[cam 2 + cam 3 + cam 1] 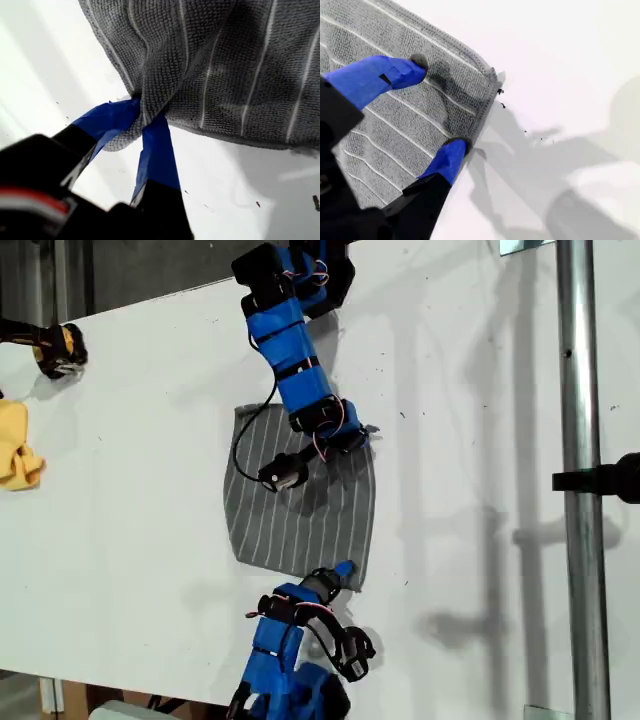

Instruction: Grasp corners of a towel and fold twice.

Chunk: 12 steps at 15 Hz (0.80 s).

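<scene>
Grey striped towel [300, 502], soft and limp, lies flat on the white bench [480, 440]; my first tool [142, 117] pinches one corner [131, 135], my second tool [437, 107] straddles another, spread wide

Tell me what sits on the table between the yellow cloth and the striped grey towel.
Nothing. In the exterior view, the stretch of white table between the yellow cloth and the towel is bare.

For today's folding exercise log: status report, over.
My first gripper shut on the towel, at a corner. My second gripper open over another corner. Towel not yet folded. Nothing in the way.
</scene>
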Each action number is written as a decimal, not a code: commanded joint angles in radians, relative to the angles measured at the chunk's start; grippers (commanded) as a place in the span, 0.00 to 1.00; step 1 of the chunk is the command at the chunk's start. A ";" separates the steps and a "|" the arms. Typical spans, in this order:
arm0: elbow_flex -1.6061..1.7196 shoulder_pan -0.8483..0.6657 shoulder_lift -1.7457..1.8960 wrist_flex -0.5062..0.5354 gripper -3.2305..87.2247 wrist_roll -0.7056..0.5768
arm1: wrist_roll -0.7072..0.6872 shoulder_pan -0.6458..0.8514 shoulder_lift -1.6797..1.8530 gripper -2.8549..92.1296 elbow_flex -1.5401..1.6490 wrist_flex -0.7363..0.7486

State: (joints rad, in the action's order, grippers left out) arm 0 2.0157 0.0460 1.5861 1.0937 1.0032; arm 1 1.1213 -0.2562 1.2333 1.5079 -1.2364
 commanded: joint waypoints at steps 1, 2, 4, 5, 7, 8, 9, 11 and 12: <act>0.017 0.043 0.011 -0.026 0.31 0.055 | -0.009 0.017 0.014 0.03 -0.067 -0.005; 0.041 0.054 0.012 -0.049 0.29 0.077 | -0.009 0.018 0.014 0.03 -0.066 -0.006; 0.087 0.083 0.025 -0.104 0.19 0.132 | -0.009 0.020 0.014 0.03 -0.063 -0.018; 0.092 0.086 0.029 -0.110 0.10 0.156 | -0.009 0.020 0.015 0.03 -0.063 -0.023; 0.101 0.071 0.029 -0.114 0.03 0.192 | -0.009 0.021 0.020 0.03 -0.063 -0.028; 0.103 0.067 0.025 -0.109 0.02 0.212 | -0.009 0.020 0.025 0.03 -0.063 -0.034; 0.103 0.063 0.021 -0.109 0.02 0.218 | -0.009 0.020 0.031 0.03 -0.063 -0.037; 0.075 0.061 0.037 -0.094 0.02 0.215 | -0.009 0.018 0.046 0.03 -0.064 -0.044; 0.035 0.069 0.067 -0.064 0.02 0.198 | -0.011 0.018 0.067 0.03 -0.064 -0.049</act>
State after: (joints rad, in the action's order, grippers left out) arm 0 2.1046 0.1120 1.5953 0.9956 1.2118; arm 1 1.1213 -0.2362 1.2333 1.5079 -1.2701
